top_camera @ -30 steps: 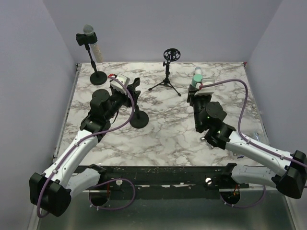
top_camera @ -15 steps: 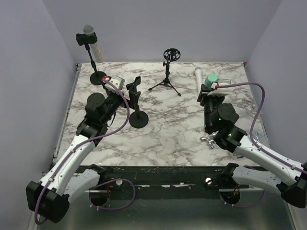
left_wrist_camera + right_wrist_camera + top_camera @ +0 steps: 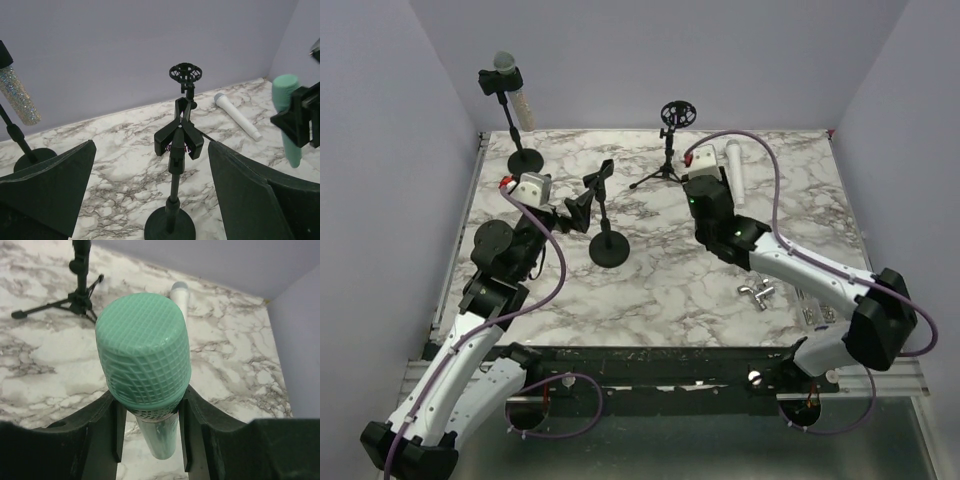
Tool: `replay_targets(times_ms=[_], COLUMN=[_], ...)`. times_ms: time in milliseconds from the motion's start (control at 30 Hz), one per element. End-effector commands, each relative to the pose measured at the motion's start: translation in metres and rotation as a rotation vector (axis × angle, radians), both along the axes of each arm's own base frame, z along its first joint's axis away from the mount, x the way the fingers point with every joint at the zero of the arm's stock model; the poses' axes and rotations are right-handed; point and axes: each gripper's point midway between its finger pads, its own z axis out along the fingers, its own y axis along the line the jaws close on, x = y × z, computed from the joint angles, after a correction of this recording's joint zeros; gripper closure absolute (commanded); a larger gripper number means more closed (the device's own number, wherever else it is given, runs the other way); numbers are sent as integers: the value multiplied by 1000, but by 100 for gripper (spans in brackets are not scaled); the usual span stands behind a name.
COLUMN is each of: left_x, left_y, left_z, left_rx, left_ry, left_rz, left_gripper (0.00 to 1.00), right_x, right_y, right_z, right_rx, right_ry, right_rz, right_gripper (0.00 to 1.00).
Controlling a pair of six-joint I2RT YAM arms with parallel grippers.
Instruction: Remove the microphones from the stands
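Jaws of the right gripper clamp the green microphone below its head, clear of the clip stand; left gripper jaws gape. Risk: smooth body may slip onto the counter

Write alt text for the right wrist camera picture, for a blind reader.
A mint-green mesh-headed microphone, head toward the camera, is clamped by the black right gripper. Behind it, on the marble table: a white microphone lying flat and a black tripod stand.
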Motion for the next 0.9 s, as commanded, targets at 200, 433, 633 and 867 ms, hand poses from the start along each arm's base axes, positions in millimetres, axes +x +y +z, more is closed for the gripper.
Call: replay_targets(times_ms=[200,433,633,867], left_x=[-14,-19,-22,-24], left_y=[13,16,15,16], left_z=[14,21,24,25], left_rx=[-39,-50,-72,-79], left_ry=[-56,-72,-74,-75], left_rz=[41,44,33,39], left_gripper=[2,1,1,2], right_x=[39,61,95,138], right_y=[2,-31,-71,-124], right_z=[-83,-99,-106,-106], right_rx=[86,168,143,145], right_ry=[254,220,220,216], right_rz=[-43,-116,-210,-308], right_gripper=[99,99,99,99])
